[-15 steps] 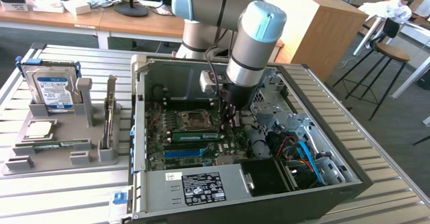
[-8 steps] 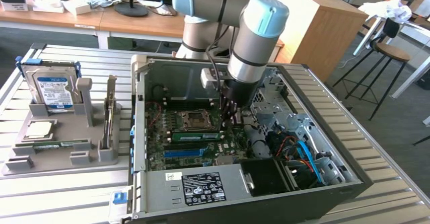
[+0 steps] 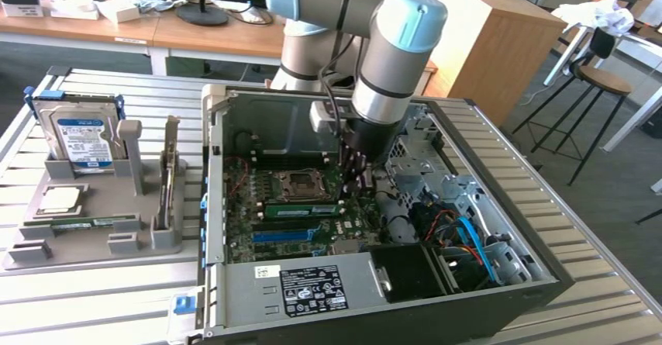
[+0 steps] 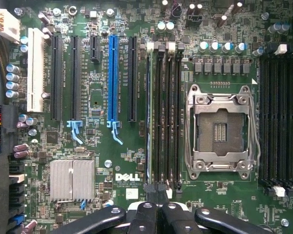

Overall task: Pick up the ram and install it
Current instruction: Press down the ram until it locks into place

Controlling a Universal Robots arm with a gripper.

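Note:
The ram [image 3: 302, 208] is a green stick standing on edge in a memory slot of the motherboard [image 3: 271, 229], just beside the CPU socket [image 3: 298, 181]. In the wrist view the ram [image 4: 149, 112] appears edge-on as a thin blue-green line in the outermost slot. My gripper [image 3: 357, 177] is down inside the open computer case, at the end of the ram towards the exterior view's right. Its black fingers [image 4: 144, 214] are pressed together, so the gripper [image 4: 156, 195] is shut with nothing between them. Whether the tips touch the ram I cannot tell.
The case walls [image 3: 212, 174] surround the arm, with cables and drive bays [image 3: 466, 229] at the exterior view's right. Outside the case, a grey fixture [image 3: 93, 229] carries a hard drive [image 3: 77, 139], a card standing on edge [image 3: 169, 174] and a flat green strip [image 3: 83, 223].

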